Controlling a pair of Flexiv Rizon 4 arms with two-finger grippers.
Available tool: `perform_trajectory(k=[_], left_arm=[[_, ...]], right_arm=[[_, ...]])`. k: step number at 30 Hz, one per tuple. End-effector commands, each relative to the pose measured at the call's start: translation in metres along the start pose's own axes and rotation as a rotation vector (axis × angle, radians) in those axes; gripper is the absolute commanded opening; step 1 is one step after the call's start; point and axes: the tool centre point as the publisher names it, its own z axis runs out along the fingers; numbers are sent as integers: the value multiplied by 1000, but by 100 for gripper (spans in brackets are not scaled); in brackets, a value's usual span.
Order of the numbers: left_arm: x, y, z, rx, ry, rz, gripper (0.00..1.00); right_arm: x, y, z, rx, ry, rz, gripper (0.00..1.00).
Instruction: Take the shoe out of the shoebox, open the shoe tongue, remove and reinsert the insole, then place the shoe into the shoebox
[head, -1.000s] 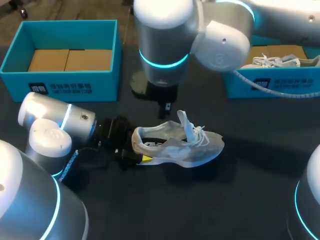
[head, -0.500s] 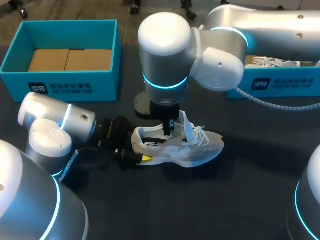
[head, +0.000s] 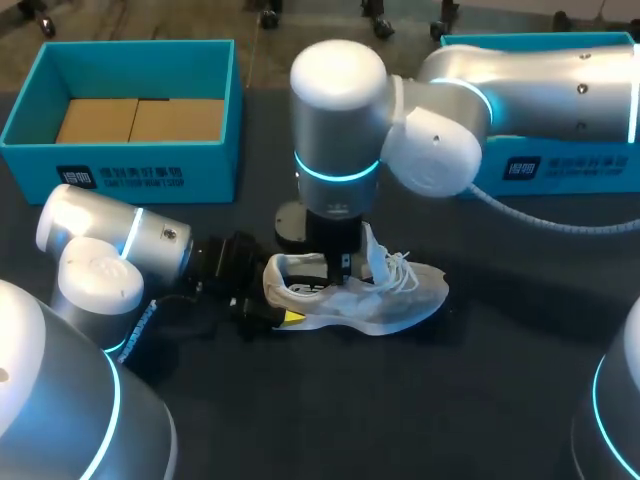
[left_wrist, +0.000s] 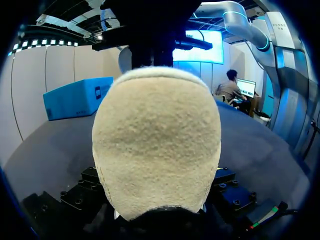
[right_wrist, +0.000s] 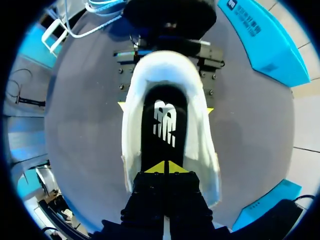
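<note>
Worktop (head: 500, 400) seen from above and behind by head camera. Left wrist camera held low, close against shoe (left_wrist: 157, 145) heel, faced across worktop. Right wrist camera aimed down into shoe, close. Shoe shared by all.

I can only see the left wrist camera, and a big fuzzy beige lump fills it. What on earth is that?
Observer: That is the heel of a white shoe. The head view shows it standing on the dark table, with the left arm holding that heel in its jaws.
Operator: And the black thing looming over it?
Observer: That is the right arm. Its jaws are closed, tips together, down inside the shoe's opening at the black insole.
Operator: Is the shoe laced shut?
Observer: No. The tongue stands up and the laces lie slack.
</note>
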Motion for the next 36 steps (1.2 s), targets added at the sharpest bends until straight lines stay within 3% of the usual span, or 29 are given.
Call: perform_trajectory(k=[1, 2, 3, 4, 6, 15, 25, 31, 32, 33, 34, 35, 36], left_arm=[[0, 1, 0, -2, -1, 1, 0], [0, 1, 0, -2, -1, 1, 0], [0, 1, 0, -2, -1, 1, 0], [0, 1, 0, -2, -1, 1, 0], [0, 1, 0, -2, -1, 1, 0], [0, 1, 0, -2, -1, 1, 0], [0, 1, 0, -2, -1, 1, 0], [0, 1, 0, -2, -1, 1, 0], [0, 1, 0, -2, -1, 1, 0], [0, 1, 0, -2, -1, 1, 0], [0, 1, 0, -2, -1, 1, 0], [0, 1, 0, -2, -1, 1, 0], [0, 1, 0, -2, -1, 1, 0]], right_arm=[[1, -7, 5, -18, -12, 11, 0], [-2, -7, 6, -19, -16, 11, 2], [-3, -8, 8, -20, -17, 11, 22], [-5, -8, 9, -23, -21, 11, 31], [-9, -7, 11, -23, -22, 9, 38], [-22, -3, 20, -55, -24, -17, 45], [-17, 11, 36, -99, 35, -45, 47], [-10, 16, 47, -123, 59, -39, 46], [-8, 18, 50, -122, 73, -37, 41], [-5, 18, 54, -125, 80, -32, 28], [-4, 18, 55, -126, 82, -29, 26], [-3, 19, 55, -126, 88, -19, 9], [-3, 19, 55, -130, 87, -12, 0]])
